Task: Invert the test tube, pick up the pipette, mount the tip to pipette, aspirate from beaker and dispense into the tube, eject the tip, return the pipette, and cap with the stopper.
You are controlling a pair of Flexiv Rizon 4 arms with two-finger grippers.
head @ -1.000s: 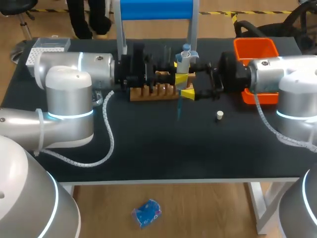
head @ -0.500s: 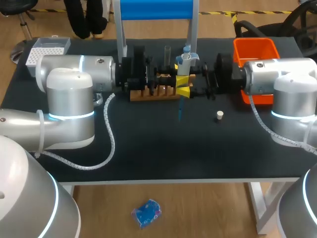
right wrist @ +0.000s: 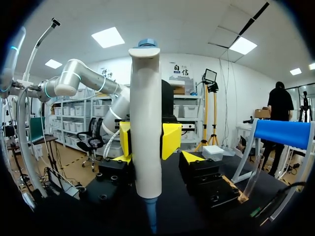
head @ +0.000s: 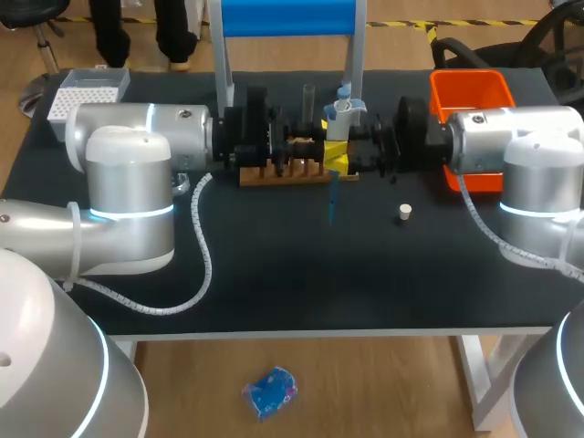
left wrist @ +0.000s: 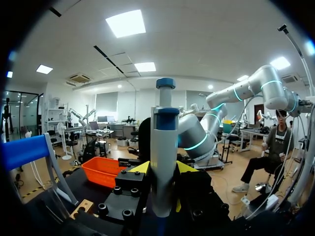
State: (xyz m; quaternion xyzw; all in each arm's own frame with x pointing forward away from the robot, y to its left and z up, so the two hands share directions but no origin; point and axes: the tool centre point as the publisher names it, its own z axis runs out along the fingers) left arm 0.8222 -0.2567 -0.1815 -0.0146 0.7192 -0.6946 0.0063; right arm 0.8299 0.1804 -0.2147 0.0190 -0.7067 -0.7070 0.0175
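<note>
Left wrist view has the grey-white plastic pipette with a blue plunger cap (left wrist: 164, 142) upright between the yellow tips of the left end effector (left wrist: 164, 169), which is clenched on its barrel from both sides. Right wrist view shows the right end effector (right wrist: 155, 158) closing. Its fingers are spread either side of that barrel, one standing clear of it, and the left arm's yellow tips press the pipette just behind.

In the head view the pipette stands in the upper middle of the frame, where both arms meet. A translucent blue tip (head: 332, 205) hangs from it above the black desk (head: 301, 274). Just left of it sits a wooden tube rack (head: 278, 173) holding a clear test tube (head: 308, 99) upright. A small white stopper (head: 404, 213) lies right of centre, apart from the rack. An orange plastic bin (head: 470, 96) is at upper right and a white tip box (head: 87, 91) at upper left. Any print on the pipette is too small to read.
</note>
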